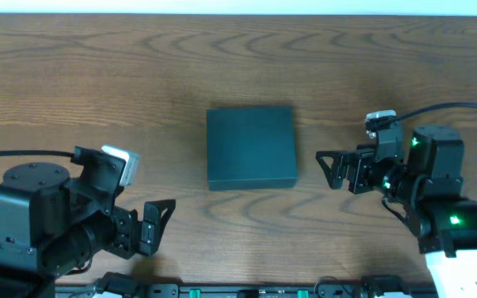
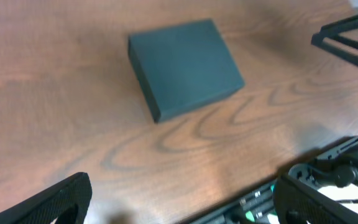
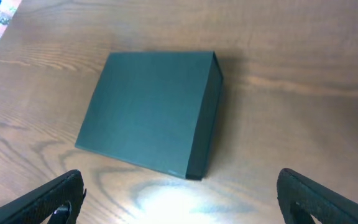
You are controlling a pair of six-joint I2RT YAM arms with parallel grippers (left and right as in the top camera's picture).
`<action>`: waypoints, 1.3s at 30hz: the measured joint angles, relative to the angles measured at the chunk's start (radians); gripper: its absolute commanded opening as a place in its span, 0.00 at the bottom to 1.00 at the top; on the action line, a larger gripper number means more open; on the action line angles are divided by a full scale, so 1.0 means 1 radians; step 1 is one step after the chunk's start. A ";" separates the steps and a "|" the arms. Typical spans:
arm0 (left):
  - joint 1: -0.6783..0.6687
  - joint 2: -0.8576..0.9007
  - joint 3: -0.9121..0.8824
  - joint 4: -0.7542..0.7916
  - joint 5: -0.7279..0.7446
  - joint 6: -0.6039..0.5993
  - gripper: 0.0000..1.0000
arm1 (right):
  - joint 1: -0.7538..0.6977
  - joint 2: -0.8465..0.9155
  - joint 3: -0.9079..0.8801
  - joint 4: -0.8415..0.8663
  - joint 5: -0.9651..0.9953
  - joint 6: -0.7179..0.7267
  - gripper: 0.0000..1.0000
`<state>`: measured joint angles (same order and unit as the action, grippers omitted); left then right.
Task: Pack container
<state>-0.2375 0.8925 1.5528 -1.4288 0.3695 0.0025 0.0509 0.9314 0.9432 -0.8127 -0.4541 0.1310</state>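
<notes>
Container (image 1: 250, 148): lid shut, lying flat at mid-worktop (image 1: 98, 74), between the two arms and touching neither. Footprint is near square, so no clear long axis. Its sides run almost parallel to the worktop edges, with one side wall facing the robot.
Left pincer (image 1: 157, 225): fingers apart.
Right pincer (image 1: 328, 170): fingers apart, aimed at the container's right side.
Worktop: brown wood grain with a glare patch. A pale strip runs along the far edge.

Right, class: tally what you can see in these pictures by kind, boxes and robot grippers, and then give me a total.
Dark teal boxes: 1, the container, lid shut.
Robot grippers: 2, the left gripper and the right gripper, both open and empty.
Total: 3
</notes>
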 measured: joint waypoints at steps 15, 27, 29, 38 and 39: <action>0.000 0.002 0.000 -0.012 -0.004 -0.029 0.95 | 0.000 0.064 0.000 -0.013 -0.003 0.026 0.99; 0.193 -0.344 -0.171 0.198 -0.189 0.154 0.95 | 0.000 0.064 0.000 -0.013 -0.002 0.026 0.99; 0.253 -0.451 -0.293 0.247 -0.244 0.172 0.95 | 0.000 0.066 0.000 -0.013 -0.003 0.026 0.99; 0.377 -0.782 -0.829 0.444 -0.300 0.151 0.95 | 0.000 0.069 0.000 -0.013 -0.003 0.029 0.99; 0.381 -0.809 -0.882 0.477 -0.294 0.149 0.95 | 0.000 0.069 0.000 -0.013 -0.004 0.029 0.99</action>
<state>0.1440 0.0830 0.6704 -0.9520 0.0750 0.1513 0.0509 1.0004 0.9432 -0.8261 -0.4580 0.1604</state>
